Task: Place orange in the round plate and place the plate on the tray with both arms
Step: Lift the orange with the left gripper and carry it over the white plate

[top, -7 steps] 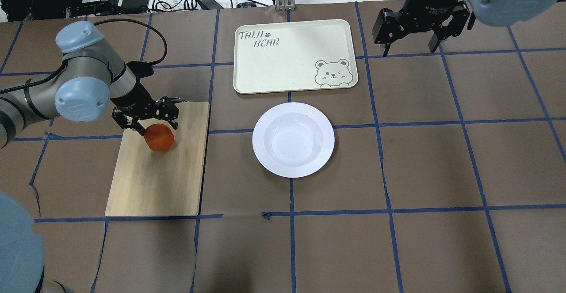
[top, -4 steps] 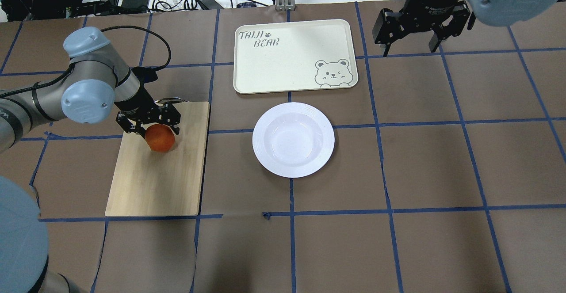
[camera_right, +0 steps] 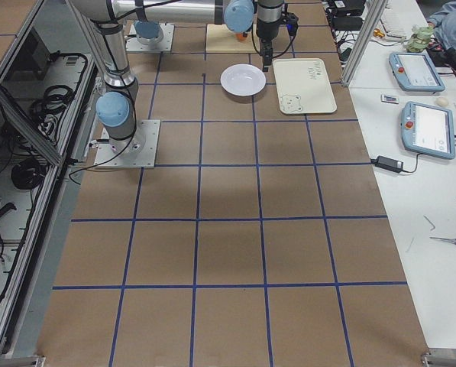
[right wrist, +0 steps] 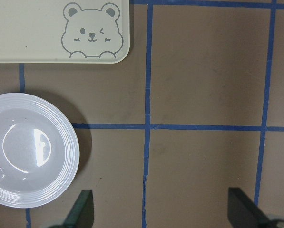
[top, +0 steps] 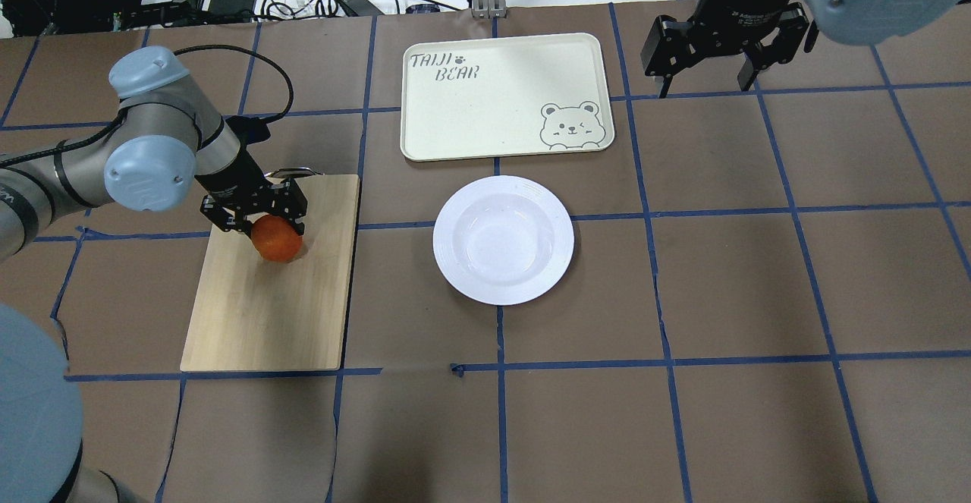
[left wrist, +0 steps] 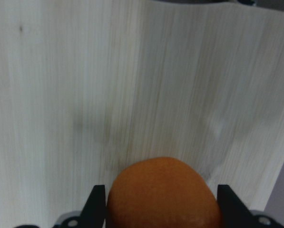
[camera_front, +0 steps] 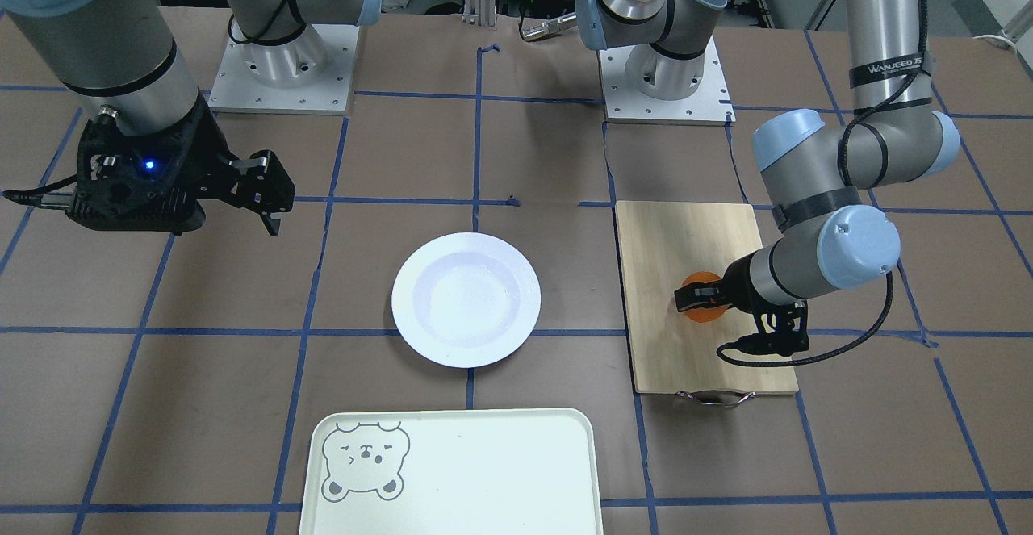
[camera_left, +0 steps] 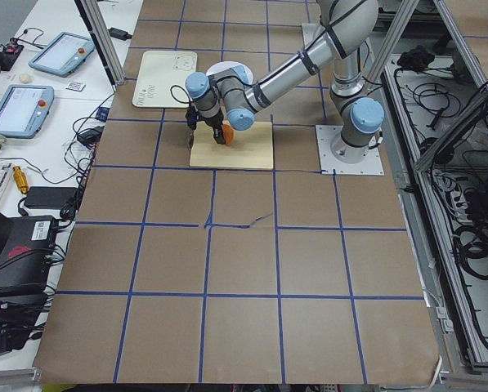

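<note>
Left gripper is closing on the orange; right gripper hangs, jaws spread.

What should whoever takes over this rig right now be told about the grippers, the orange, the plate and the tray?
Left gripper: fingers on either side of the orange, which sits on the cutting board; a firm grip cannot be confirmed.
Right gripper: open, empty, hovering above the table beside the tray.
Round plate: empty, on the table just in front of the tray. The tray is empty too.
Done: nothing placed yet.
Left: lift the orange into the round plate, then move the plate onto the tray with both arms.
</note>
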